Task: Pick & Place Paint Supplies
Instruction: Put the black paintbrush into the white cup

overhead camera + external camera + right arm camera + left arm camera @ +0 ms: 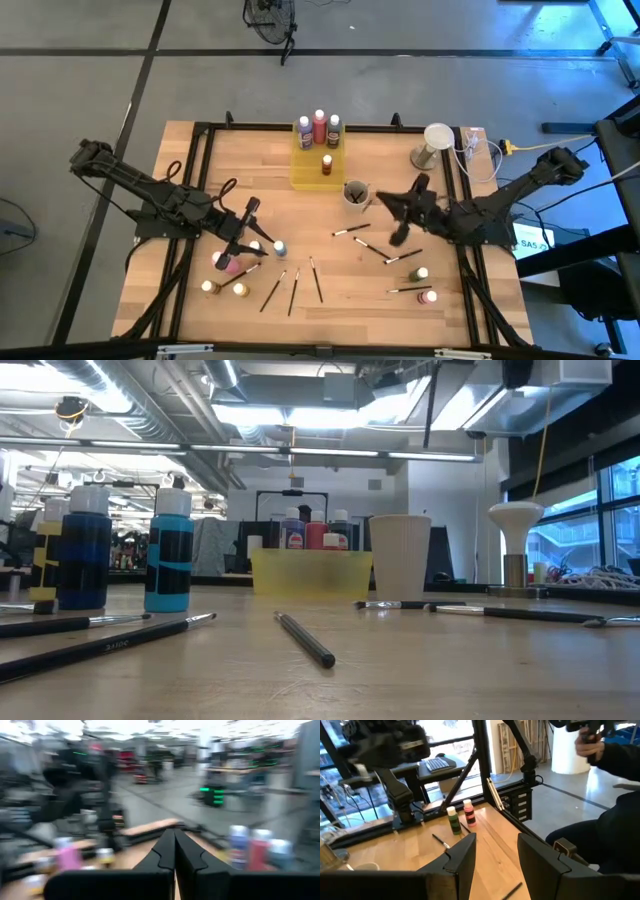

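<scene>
Robotics lab/workshop. Exposed ceiling ducts w/ strip lights, concrete floor. Workbenches behind, wooden table in black frame.

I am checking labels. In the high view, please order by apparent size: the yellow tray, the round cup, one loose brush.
1. Yellow tray, clearly largest.
2. Brush and cup: unsure; the brush is longer but far thinner, so they are not ranked.

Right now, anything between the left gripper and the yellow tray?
Nothing visible. The left gripper, open and empty, sits above the bottles near the table's left; bare wood runs from there to the translucent yellow rectangular tray. The small grey round cup stands to the side.
</scene>
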